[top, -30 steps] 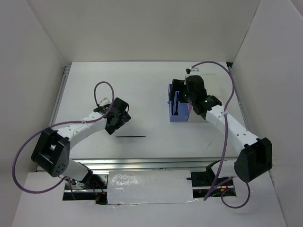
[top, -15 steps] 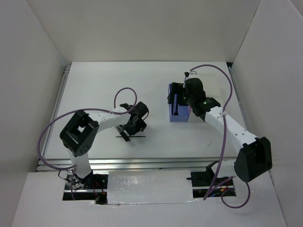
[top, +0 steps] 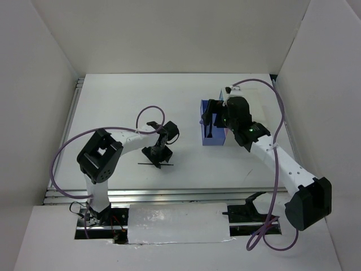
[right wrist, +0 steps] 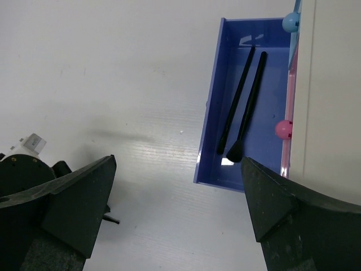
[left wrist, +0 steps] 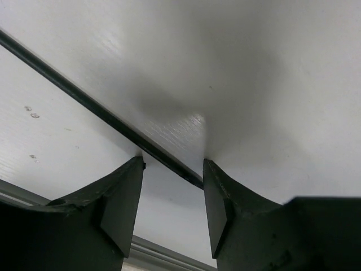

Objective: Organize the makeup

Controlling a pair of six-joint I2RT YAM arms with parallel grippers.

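A thin black pencil (top: 143, 164) lies on the white table near the front. My left gripper (top: 157, 156) is open and down on the table. In the left wrist view the pencil (left wrist: 96, 107) runs diagonally and passes between the two fingertips of the left gripper (left wrist: 172, 169), which stand apart from it. My right gripper (top: 211, 117) is open and empty above the open blue drawer (top: 214, 140). In the right wrist view two thin black brushes (right wrist: 237, 101) lie in the blue drawer (right wrist: 214, 113), beyond the right gripper (right wrist: 177, 169). No compacts or red sticks show.
The white box (right wrist: 333, 84) stands to the right of the blue drawer, with a pink knob (right wrist: 284, 129) and a blue knob (right wrist: 290, 21) on its front. White walls enclose the table (top: 141, 101) on three sides. A metal rail (top: 186, 195) runs along its near edge.
My left gripper has swung from the left to the pencil and come down over its right part. My right gripper has shifted slightly over the blue drawer.
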